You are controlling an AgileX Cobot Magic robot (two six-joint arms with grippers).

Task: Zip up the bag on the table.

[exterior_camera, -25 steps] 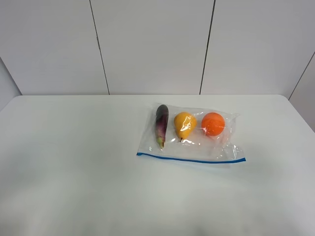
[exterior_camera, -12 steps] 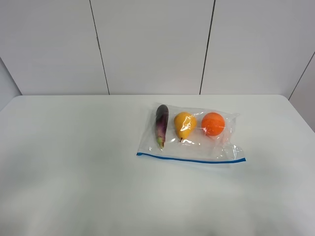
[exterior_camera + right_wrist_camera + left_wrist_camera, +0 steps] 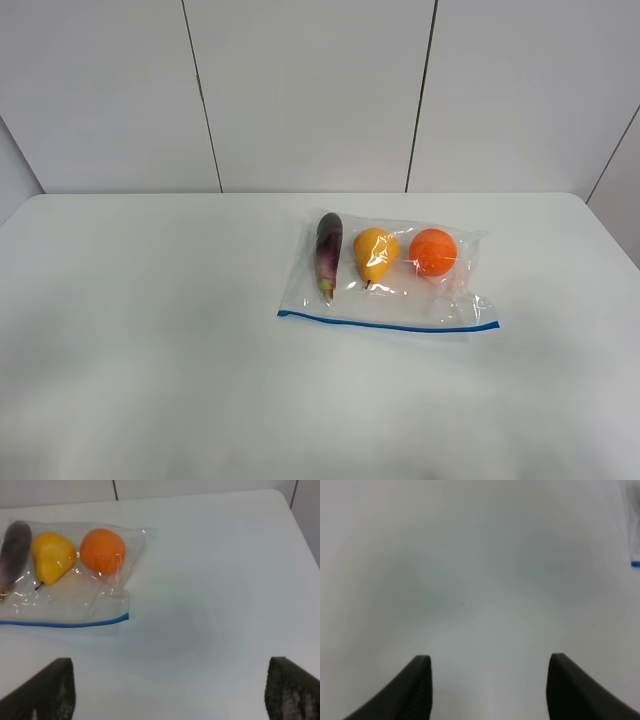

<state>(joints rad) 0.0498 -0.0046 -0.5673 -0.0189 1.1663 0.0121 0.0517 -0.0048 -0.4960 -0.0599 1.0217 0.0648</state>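
The bag (image 3: 390, 296) lies flat on the table (image 3: 150, 330), right of centre, its blue zipper strip (image 3: 388, 324) along the near edge. Through the clear plastic show a purple eggplant (image 3: 328, 252), a yellow pear (image 3: 374, 254) and an orange (image 3: 432, 251). Neither arm appears in the exterior high view. My left gripper (image 3: 490, 667) is open above bare tabletop, with just the blue end of the zipper strip (image 3: 635, 564) at the frame's edge. My right gripper (image 3: 170, 672) is wide open and empty, back from the bag (image 3: 65, 605) and its zipper strip (image 3: 65, 624).
A white panelled wall (image 3: 300, 90) rises behind the table's far edge. The table's rounded far right corner (image 3: 280, 495) is near the bag's orange end. White tabletop stretches to the left of the bag and in front of it.
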